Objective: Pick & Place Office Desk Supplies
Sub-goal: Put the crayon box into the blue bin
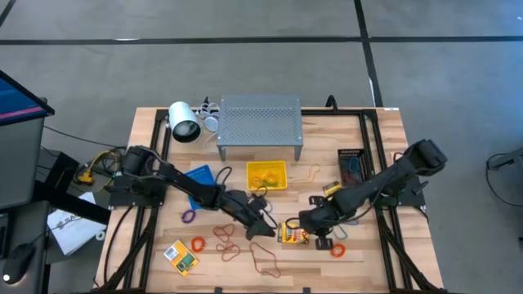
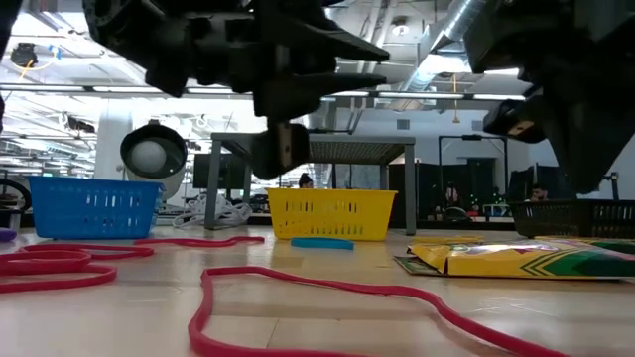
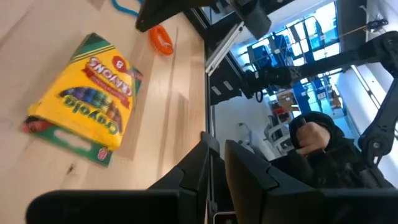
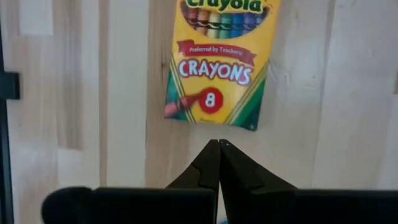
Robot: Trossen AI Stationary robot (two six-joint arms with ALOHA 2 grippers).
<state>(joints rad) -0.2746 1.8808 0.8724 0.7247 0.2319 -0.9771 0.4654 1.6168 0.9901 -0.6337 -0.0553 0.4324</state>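
A yellow-green crayon box (image 1: 292, 234) lies flat on the wooden table near its front middle; it also shows as the crayon box (image 4: 214, 59) and the crayon box (image 3: 87, 93). My right gripper (image 4: 219, 146) points down, shut, its tips just short of the box's near end. My left gripper (image 3: 219, 171) hovers low at the box's left side, a narrow gap between its fingers and nothing seen in it. A second crayon box (image 1: 181, 257) lies at the front left. Rubber bands lie loose: orange (image 1: 198, 243), purple (image 1: 189, 216), red (image 1: 265, 261), orange (image 1: 337, 250).
A yellow bin (image 1: 267, 175), a blue bin (image 1: 200, 175) and a black bin (image 1: 353, 163) stand mid-table before the grey perforated shelf (image 1: 260, 122). A white lamp-like object (image 1: 185, 122) lies at the back left. A person (image 3: 323, 149) sits beyond the table's edge.
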